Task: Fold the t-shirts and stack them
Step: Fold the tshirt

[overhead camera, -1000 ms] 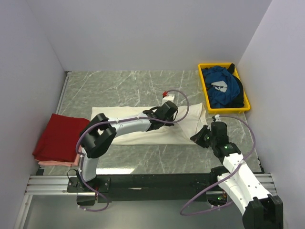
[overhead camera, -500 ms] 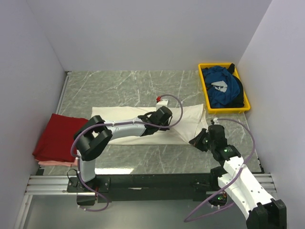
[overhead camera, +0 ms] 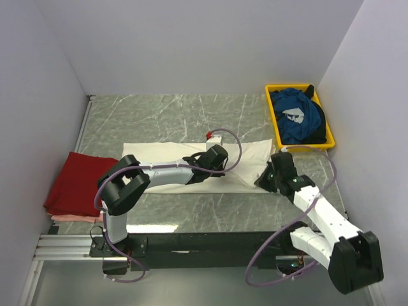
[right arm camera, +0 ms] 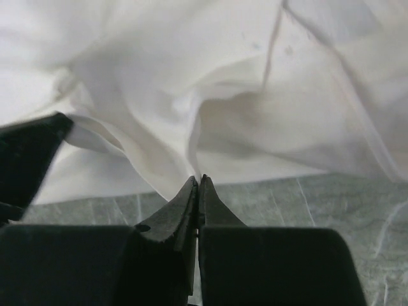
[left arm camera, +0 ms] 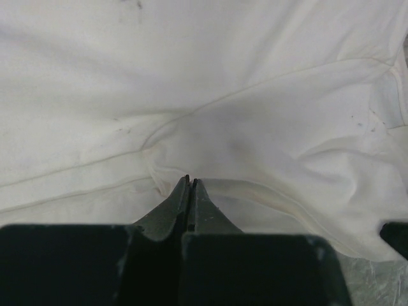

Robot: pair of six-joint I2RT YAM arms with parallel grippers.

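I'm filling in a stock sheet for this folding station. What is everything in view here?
white t-shirt: one, cream-white, spread flat mid-table
red t-shirt: one, dark red, folded at the table's left edge
pink cloth: one, pale pink, peeking out under the red t-shirt
blue t-shirt: one, blue with white print, bunched in the tray
black cloth: one piece, black, in the tray beside the blue t-shirt
tray: one, yellow, far right corner
table: one, green-grey marble pattern
left pincer: one, dark, closed on a fold of the white t-shirt
right pincer: one, dark, closed on its near right edge
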